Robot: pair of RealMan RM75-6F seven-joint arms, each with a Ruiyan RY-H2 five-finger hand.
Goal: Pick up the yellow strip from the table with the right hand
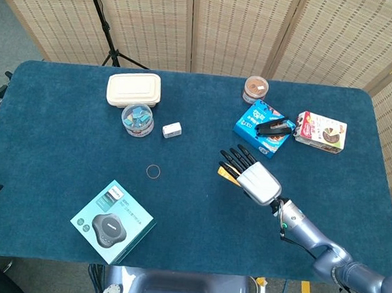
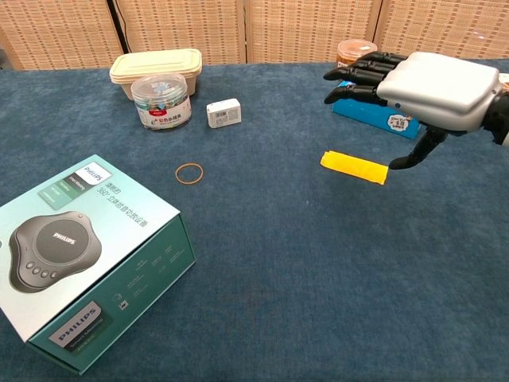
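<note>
From the head view my right hand (image 1: 251, 174) covers most of the strip (image 1: 226, 173), fingers spread, holding nothing. The chest view shows the hand (image 2: 421, 83) hovering clear above the strip (image 2: 354, 166), which lies flat on the blue table (image 2: 318, 278). Wicker screens (image 1: 192, 24) stand behind.

This looks like a robot test room rather than a home. A table (image 1: 60, 142) draped in blue cloth stands before woven folding screens (image 1: 226, 27), with a black tripod stand (image 1: 106, 37) just behind its far left edge.
</note>
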